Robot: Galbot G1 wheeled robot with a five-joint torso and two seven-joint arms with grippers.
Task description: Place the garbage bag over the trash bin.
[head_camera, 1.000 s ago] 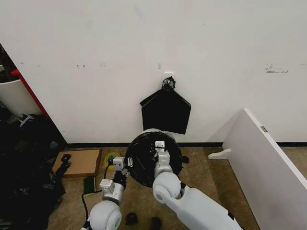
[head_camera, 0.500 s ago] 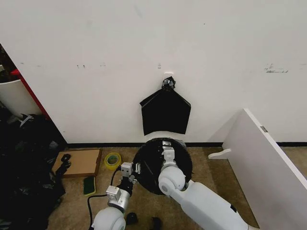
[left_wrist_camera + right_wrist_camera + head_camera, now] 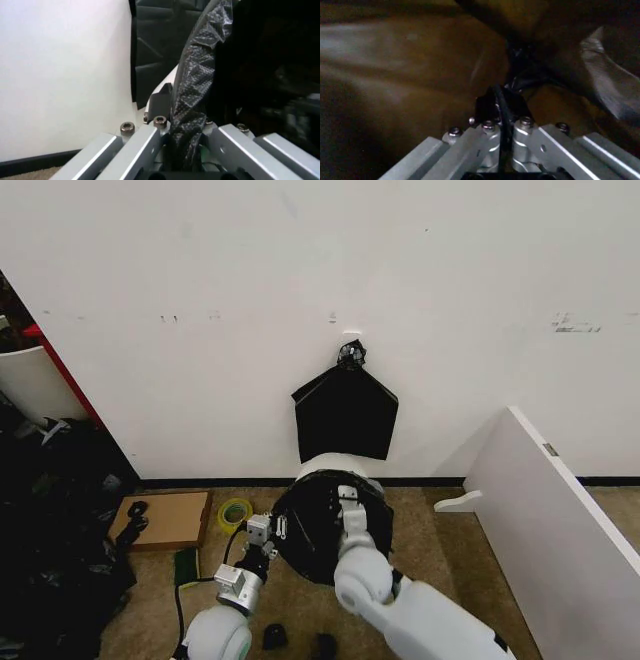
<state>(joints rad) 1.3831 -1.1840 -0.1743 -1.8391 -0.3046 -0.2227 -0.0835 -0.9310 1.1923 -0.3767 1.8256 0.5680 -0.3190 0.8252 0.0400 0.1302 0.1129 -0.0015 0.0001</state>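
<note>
Since half a second ago, bag mouth and both arms shifted slightly. Garbage bag (image 3: pixel 325 525) drapes the trash bin (image 3: pixel 335 463) by the wall. Left gripper (image 3: pixel 182 123) and right gripper (image 3: pixel 504 112) jaws clamp bag film. Step: seating the mouth; next, probably pulling the edge down round the rim.

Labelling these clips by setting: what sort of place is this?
Probably a storeroom or lab corner: a bare white wall, a cardboard sheet and tape roll on the carpet, and a trash bin being bagged.
</note>
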